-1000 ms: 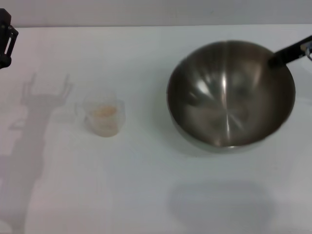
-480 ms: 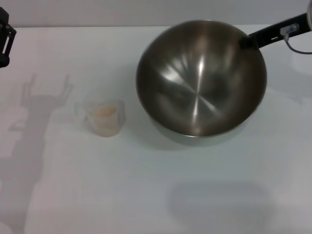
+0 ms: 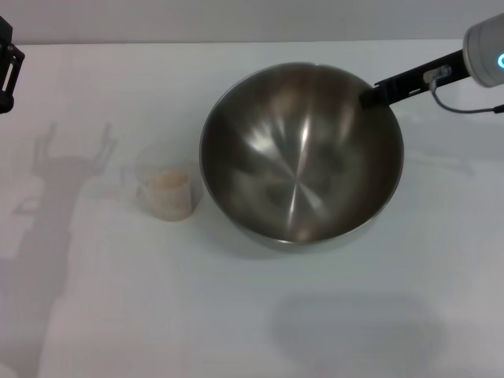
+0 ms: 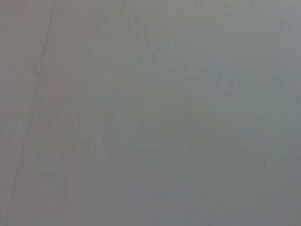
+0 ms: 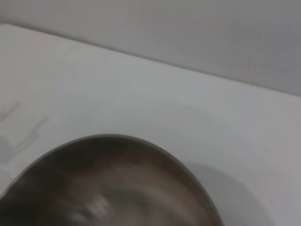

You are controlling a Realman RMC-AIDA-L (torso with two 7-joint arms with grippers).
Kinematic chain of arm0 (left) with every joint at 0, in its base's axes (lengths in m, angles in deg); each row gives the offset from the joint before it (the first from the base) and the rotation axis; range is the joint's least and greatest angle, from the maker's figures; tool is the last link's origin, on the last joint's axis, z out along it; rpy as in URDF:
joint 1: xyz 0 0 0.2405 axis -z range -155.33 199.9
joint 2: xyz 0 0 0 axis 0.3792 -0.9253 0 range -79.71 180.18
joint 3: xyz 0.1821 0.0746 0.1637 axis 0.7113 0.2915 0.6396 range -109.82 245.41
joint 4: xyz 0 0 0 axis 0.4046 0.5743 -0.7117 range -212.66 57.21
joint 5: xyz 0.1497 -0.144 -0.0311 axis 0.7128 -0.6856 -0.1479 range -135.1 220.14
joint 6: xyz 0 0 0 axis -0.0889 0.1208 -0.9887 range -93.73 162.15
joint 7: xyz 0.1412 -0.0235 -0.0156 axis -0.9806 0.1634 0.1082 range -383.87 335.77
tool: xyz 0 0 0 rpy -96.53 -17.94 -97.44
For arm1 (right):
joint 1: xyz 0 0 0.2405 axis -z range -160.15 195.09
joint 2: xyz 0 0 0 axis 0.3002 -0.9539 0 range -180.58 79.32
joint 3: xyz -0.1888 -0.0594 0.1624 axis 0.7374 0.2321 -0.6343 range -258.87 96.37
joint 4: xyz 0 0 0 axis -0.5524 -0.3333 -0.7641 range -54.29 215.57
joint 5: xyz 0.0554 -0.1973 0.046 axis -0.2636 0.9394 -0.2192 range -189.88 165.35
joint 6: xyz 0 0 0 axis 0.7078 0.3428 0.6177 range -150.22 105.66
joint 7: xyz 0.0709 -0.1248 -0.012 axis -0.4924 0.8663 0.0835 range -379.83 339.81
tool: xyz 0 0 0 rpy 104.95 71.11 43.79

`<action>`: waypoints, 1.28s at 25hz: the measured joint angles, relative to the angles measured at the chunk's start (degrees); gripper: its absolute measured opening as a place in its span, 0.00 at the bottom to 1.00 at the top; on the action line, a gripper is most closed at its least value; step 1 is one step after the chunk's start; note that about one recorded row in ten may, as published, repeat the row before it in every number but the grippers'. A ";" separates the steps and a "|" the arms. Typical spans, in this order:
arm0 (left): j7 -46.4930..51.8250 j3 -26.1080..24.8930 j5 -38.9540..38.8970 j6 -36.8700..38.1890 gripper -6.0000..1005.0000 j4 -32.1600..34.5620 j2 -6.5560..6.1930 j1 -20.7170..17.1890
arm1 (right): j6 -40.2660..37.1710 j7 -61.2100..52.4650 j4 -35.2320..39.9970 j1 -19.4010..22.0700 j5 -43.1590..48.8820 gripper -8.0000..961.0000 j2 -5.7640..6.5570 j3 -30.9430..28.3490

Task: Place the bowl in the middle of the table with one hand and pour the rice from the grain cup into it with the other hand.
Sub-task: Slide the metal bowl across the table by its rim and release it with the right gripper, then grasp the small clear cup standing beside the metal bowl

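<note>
Held just above the white surface, near mid, is the big steel bowl, tilted a bit w/ its open side up; its rim also fills the low part of the right wrist view. Right claw comes in from the far right edge, black fingers clenched on the bowl's far-right rim, one finger inside the wall; lit ring on the arm behind it. So bowl hangs off the claw's tip, spreading toward the robot's left & nearer the robot. Just beside the bowl on the robot's left, maybe touching, can't tell: clear grain cup, upright, w/ a low heap of pale rice in it. Left claw parked at far left edge, well apart from cup; it's open. Left wrist view shows only blank grey.
</note>
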 joint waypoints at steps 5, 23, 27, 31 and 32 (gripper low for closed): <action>0.01 0.11 0.18 0.00 0.87 0.00 0.00 -0.03 | -1.17 0.01 -3.24 -0.79 0.03 0.11 0.16 -0.01; 0.01 0.08 0.29 0.49 0.87 -0.25 0.00 -0.08 | -0.81 -0.17 -0.97 -1.62 5.48 0.18 0.12 0.90; 0.01 0.08 0.28 1.49 0.87 -0.29 0.04 -0.73 | -1.76 -0.06 4.00 -1.04 5.55 0.31 0.02 1.89; 0.01 0.08 0.17 1.92 0.87 -0.29 0.08 -1.79 | -8.54 -0.01 9.01 -0.44 5.35 0.45 -0.07 6.10; 0.01 0.08 0.16 1.93 0.87 -0.29 0.08 -1.87 | -8.54 -0.01 9.01 -0.44 5.35 0.48 -0.07 6.10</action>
